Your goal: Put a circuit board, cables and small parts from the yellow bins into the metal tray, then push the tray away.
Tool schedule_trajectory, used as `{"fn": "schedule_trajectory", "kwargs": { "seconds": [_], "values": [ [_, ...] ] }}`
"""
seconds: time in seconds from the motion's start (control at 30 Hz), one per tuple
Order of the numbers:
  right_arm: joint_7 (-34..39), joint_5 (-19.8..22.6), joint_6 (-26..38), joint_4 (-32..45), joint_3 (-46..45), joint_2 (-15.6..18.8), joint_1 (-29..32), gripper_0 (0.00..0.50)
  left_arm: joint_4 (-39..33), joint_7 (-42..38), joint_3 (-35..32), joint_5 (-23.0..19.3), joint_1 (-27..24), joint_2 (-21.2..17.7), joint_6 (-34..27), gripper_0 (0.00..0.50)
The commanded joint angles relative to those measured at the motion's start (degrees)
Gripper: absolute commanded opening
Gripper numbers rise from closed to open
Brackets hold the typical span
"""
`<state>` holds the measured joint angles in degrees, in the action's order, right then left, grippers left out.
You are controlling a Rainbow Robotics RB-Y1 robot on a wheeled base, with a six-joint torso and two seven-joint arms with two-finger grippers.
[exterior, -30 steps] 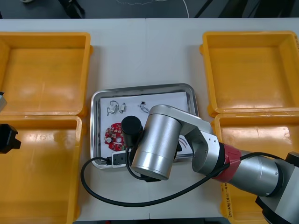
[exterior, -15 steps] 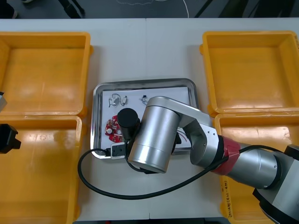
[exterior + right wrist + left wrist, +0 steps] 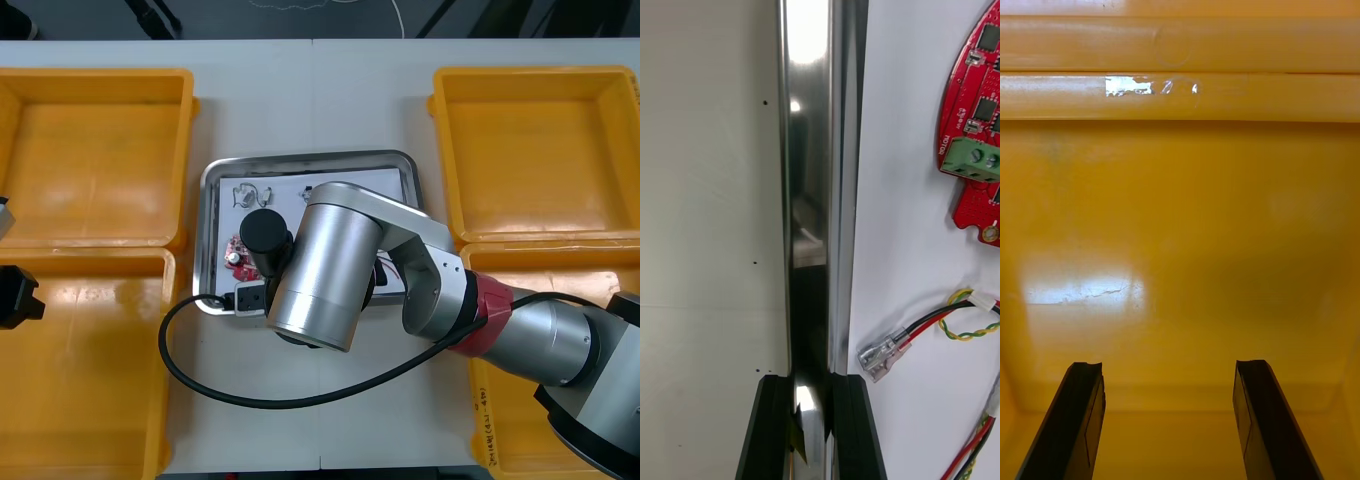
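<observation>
right gripper (image 3: 811, 431) pinches the near rim of the metal tray (image 3: 809, 150). one black finger (image 3: 767, 427) is on the outside and the other is on the inside, with the shiny edge tight between them. the big silver right arm (image 3: 330, 265) reaches in from the right and covers the near part of the tray in the front view. off to the left, the left gripper (image 3: 1169, 420) hangs over the near left yellow bin (image 3: 90, 380). its two fingers are wide apart with nothing between them.

the tray is white inside. close to the pinching fingers lies a red and yellow cable (image 3: 940, 326) with a small metal end. a bit farther along lies the round red circuit board (image 3: 977, 127) with a green block on it. by the far rim of the tray sit some small metal parts (image 3: 250, 193).

the tray rests on the light table (image 3: 310, 110), in the middle between the bins. farthest off are the far left yellow bin (image 3: 95, 160) and the far right yellow bin (image 3: 540, 150).
</observation>
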<state>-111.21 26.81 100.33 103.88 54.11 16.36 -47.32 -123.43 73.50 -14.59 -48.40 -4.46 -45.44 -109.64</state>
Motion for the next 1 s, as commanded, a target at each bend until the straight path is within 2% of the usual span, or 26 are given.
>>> {"fn": "schedule_trajectory", "kwargs": {
  "seconds": [0.03,0.27,0.63,1.0],
  "values": [
    [0.7,-1.3,0.5,0.1,-1.8,-1.6,-3.0,0.000,-0.9,3.4,-1.8,-0.4,1.2,0.6,-0.2,0.500],
    [0.0,-1.0,0.2,-4.0,-3.4,-2.8,-5.5,0.000,-0.9,3.4,-1.8,-0.4,1.2,0.6,-0.2,0.500],
    [-1.5,-0.8,-0.7,-7.4,-5.5,-2.9,-8.7,0.000,-0.9,3.4,-1.8,-0.4,1.2,0.6,-0.2,0.500],
    [-3.4,-0.8,-4.2,-12.2,-6.2,-2.9,-11.9,0.000,-0.9,3.4,-1.8,-0.4,1.2,0.6,-0.2,0.500]
  ]
}}
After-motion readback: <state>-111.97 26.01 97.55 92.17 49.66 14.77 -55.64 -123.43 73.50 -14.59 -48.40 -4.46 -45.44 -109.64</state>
